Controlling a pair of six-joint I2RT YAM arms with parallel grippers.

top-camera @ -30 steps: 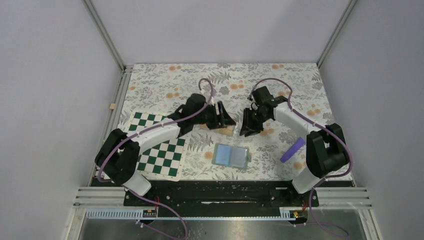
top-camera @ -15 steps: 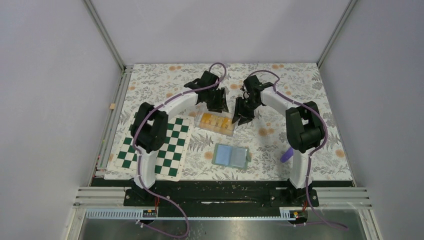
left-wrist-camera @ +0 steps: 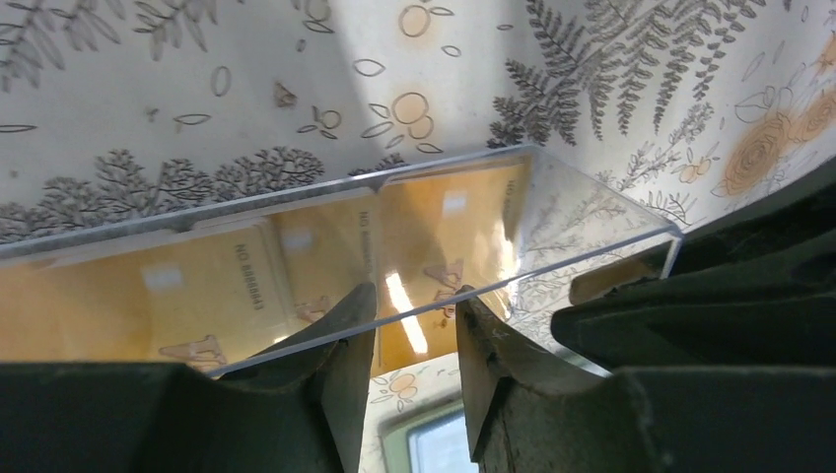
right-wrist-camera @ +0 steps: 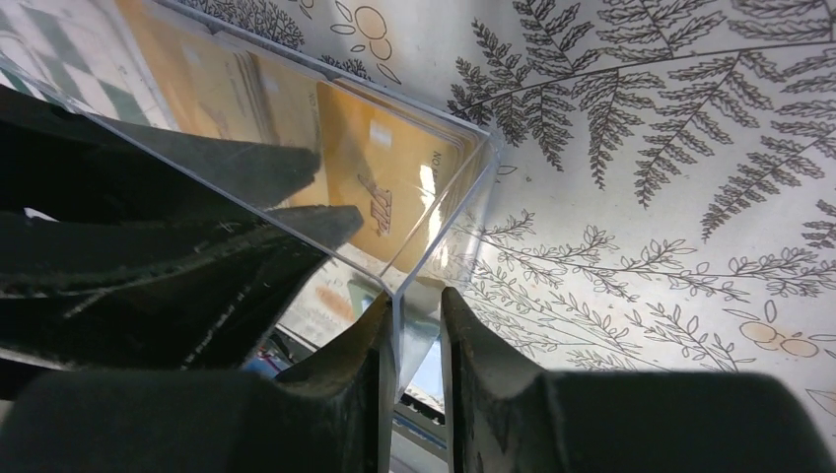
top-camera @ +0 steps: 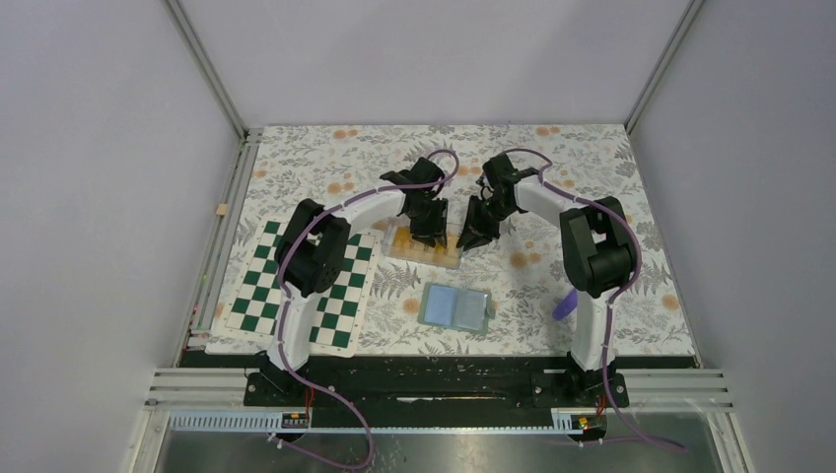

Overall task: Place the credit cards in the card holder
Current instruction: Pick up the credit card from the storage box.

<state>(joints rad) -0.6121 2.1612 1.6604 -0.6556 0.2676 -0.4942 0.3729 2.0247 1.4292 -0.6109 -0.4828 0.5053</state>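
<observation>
- grip: right fingers pinch the end wall of the clear tray at its corner, with the wall's edge standing between them.
- left fingers stand parted at the tray's long wall, grasping nothing that can be seen; the tips are dark and matte.
- credit cards lie flat inside the tray, side by side and partly overlapping, near the middle of the tabletop; no card is seen outside it.
- handling, judged: the cards are thin, light, stiff plastic with a glossy orange-yellow face. lying flat on a smooth floor they offer no edge, so expect slipping. tip one up against a wall, then take it across its two long edges.
- tray is rigid transparent plastic, low-walled and rectangular; probably light and apt to slide unless held.
- card holder, pale blue, lies open and flat nearer the arm bases, apart from the tray.
- tabletop carries a leaf-and-flower printed cover; a green-and-white chequered board lies to the left.
</observation>
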